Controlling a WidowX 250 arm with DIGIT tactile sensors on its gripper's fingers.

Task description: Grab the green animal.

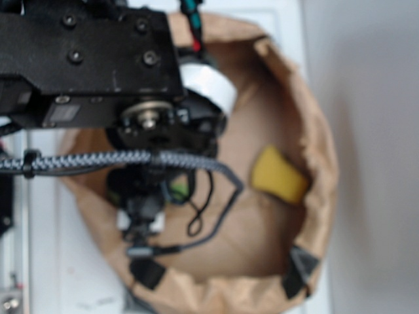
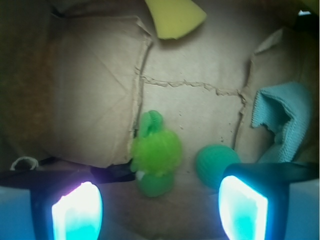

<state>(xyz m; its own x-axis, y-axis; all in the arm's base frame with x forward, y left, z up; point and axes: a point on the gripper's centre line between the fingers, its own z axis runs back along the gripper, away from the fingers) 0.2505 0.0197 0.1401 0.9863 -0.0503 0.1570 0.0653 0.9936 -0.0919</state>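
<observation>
Gripper [image 2: 159, 212] spread wide over the green animal [image 2: 155, 155]
The plush lies on the brown paper floor of the bag [image 2: 200, 110], between the two glowing fingers [image 2: 77, 212], untouched; a mint-green ball [image 2: 214, 165] sits just beside it, teal cloth [image 2: 280, 120] further right, yellow sponge [image 2: 174, 17] beyond
</observation>
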